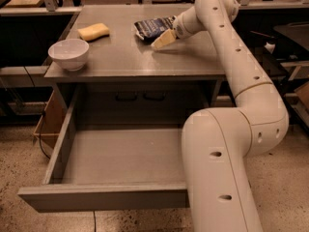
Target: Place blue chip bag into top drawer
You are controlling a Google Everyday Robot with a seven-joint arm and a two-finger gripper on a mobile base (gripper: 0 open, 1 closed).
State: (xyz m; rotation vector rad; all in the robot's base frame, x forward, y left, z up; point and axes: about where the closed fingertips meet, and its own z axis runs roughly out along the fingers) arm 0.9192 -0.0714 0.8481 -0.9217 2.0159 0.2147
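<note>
Grey tabletop (125, 57) holds sponge (93, 31), bowl (68, 53), blue chip bag (153, 27) beside open fingers (163, 38).

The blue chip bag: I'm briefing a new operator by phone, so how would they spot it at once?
Start at the grey table above the open top drawer. Toward its far edge, right of the yellow sponge, lies the blue chip bag, with the gripper at its near right corner. It is the only dark, crinkly foil item there.
</note>
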